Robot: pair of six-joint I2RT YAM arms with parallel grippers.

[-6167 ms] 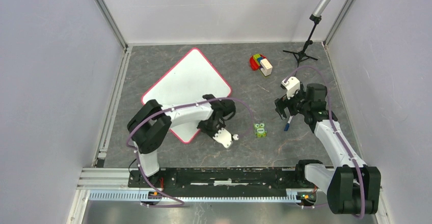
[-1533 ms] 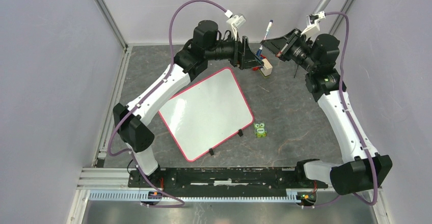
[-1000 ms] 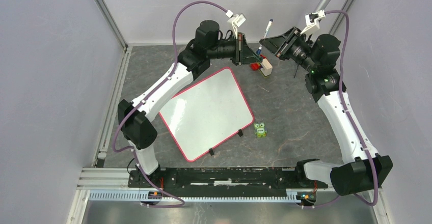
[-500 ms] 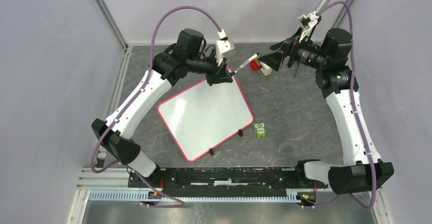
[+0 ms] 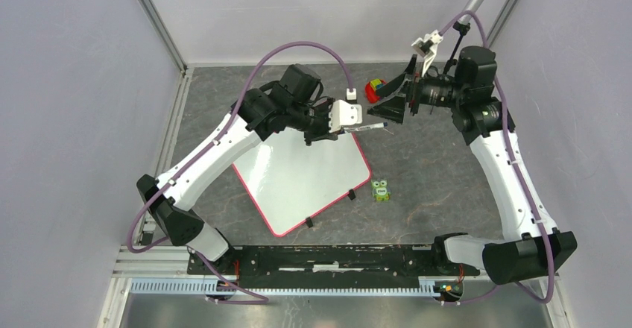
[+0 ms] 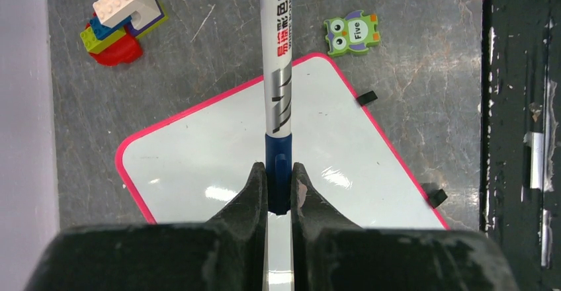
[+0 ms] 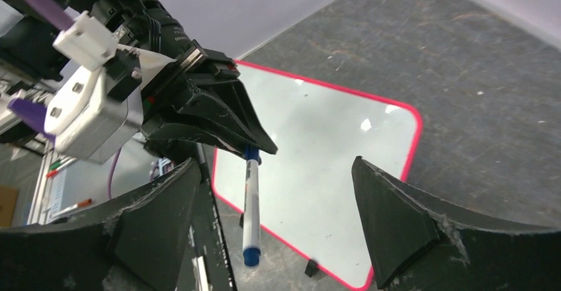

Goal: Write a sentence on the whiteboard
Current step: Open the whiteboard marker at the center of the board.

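- Left gripper clenched on the blue end of the marker, barrel jutting toward 3 o'clock in the top view.
- Whiteboard flat on the table at 6 o'clock of that gripper, blank, no lettering on it; likely stiff, light and slick, prone to sliding under pen pressure, best steadied at its pink rim.
- Marker likely light, rigid and smooth; pinched at its very end, liable to wobble, steadier nearer mid-barrel.
- Owl toy just off the board's 3 o'clock side; toy bricks at 12 o'clock of the owl.
- Right gripper spread wide, holding nothing, near the marker's far tip.
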